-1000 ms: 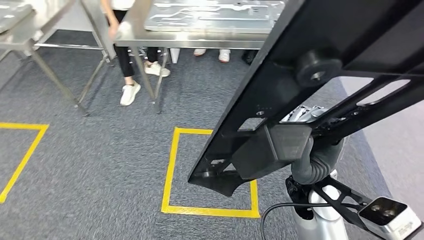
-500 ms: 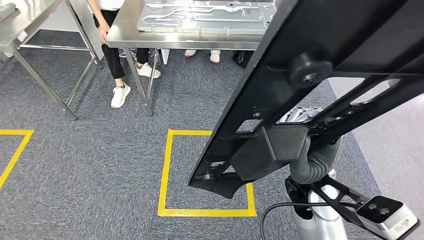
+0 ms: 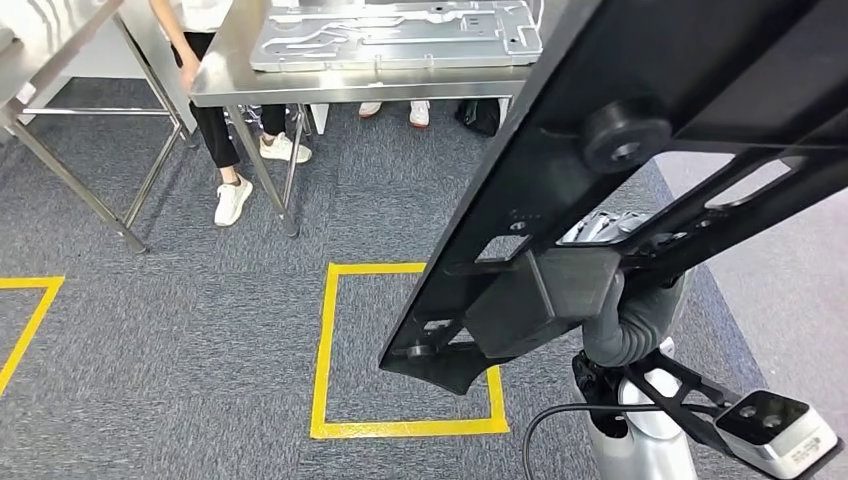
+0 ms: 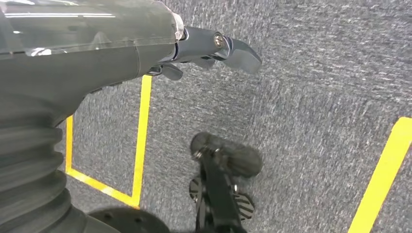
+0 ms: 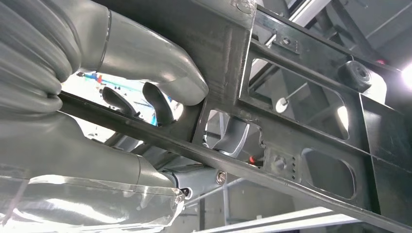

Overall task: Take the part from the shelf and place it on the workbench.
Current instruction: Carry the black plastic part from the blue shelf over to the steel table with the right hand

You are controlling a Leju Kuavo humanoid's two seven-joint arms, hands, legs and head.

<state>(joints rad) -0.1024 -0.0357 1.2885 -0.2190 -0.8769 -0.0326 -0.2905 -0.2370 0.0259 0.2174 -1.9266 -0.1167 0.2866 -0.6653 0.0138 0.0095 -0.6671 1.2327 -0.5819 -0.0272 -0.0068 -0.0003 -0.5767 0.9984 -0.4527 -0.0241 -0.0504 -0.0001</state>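
Observation:
The part (image 3: 640, 130) is a large black flat frame with cut-outs and a round rubber knob, held tilted across the right of the head view. My right hand (image 3: 606, 232) grips it from behind at a thick block low on the frame. In the right wrist view the thumb and fingers of my right hand (image 5: 160, 73) wrap the part (image 5: 301, 97) through a cut-out. The steel workbench (image 3: 350, 84) stands ahead at the top. My left hand (image 4: 145, 48) hangs over the carpet, fingers (image 4: 235, 48) stretched out, holding nothing.
A silver machined plate (image 3: 400, 35) lies on the workbench. A person's legs (image 3: 228, 150) stand by its left legs, more feet behind it. A second steel table (image 3: 60, 45) is at the far left. A yellow taped square (image 3: 325, 350) marks the grey carpet in front.
The whole view has shifted: workbench and yellow square have slid left and the bench top shows more. The part stays in my right hand's grip the same way.

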